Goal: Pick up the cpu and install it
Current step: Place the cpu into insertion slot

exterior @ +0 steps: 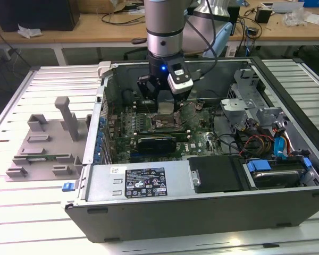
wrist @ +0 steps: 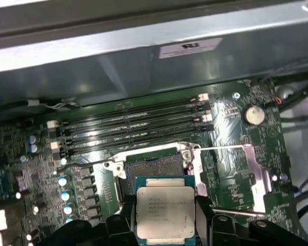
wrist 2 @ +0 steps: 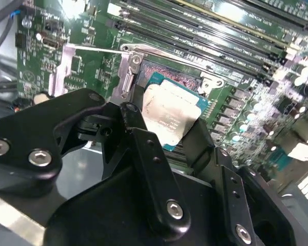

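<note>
My gripper (exterior: 162,104) is down inside the open computer case (exterior: 202,210), over the green motherboard (exterior: 199,135). It is shut on the cpu (wrist: 164,212), a small square chip with a silver-grey metal top, with a black finger (wrist: 126,214) against each of two opposite edges. The second wrist view shows the cpu (wrist 2: 170,114) hanging just above the open socket (wrist 2: 167,77). In the first wrist view the socket (wrist: 153,166) has its metal frame swung back and sits right beside the held chip.
Memory slots (wrist: 133,125) run alongside the socket, and its thin lever (wrist: 231,148) is raised. A grey fixture tray (exterior: 42,143) lies on the exterior view's left. Inside the case are a power supply (exterior: 143,180), drive bays and loose cables (exterior: 271,138).
</note>
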Motion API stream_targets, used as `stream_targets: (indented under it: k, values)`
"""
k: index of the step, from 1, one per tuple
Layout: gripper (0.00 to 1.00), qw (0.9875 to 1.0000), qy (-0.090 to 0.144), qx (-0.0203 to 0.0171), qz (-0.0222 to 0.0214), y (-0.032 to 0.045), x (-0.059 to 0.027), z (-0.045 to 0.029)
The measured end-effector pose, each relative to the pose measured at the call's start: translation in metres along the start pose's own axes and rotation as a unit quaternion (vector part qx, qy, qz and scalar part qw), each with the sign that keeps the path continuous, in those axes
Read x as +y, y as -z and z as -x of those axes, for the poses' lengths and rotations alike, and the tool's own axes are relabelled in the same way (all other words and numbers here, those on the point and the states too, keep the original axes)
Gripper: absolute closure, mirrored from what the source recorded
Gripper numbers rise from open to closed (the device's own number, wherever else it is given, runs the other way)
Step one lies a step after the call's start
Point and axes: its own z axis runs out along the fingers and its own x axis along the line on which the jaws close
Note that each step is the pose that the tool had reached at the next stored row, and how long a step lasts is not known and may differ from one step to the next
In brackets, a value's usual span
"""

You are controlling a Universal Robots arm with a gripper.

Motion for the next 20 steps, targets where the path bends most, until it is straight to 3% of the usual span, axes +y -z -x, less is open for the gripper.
stream_targets:
  k: [3,6,8,11,14,15,17,19,20]
  values:
    - [0.45,0.9997,-0.024,-0.0005,-0.0009,0.0000,0.0000,0.0000]
    - [0.45,0.9985,-0.054,-0.0012,-0.0021,0.0000,0.0000,0.0000]
    - [0.45,0.9974,-0.072,-0.0016,-0.0028,0.0000,0.0000,0.0000]
    - [0.45,0.9947,-0.103,-0.0023,-0.0040,0.0000,0.0000,0.0000]
    - [0.45,0.9910,-0.134,-0.0029,-0.0052,0.0000,0.0000,0.0000]
    - [0.45,0.9887,-0.150,-0.0033,-0.0058,0.0000,0.0000,0.0000]
    - [0.45,0.9862,-0.165,-0.0036,-0.0064,0.0000,0.0000,0.0000]
    - [0.45,0.9811,-0.193,-0.0042,-0.0075,0.0000,0.0000,0.0000]
    - [0.45,0.9777,-0.210,-0.0045,-0.0082,0.0000,0.0000,0.0000]
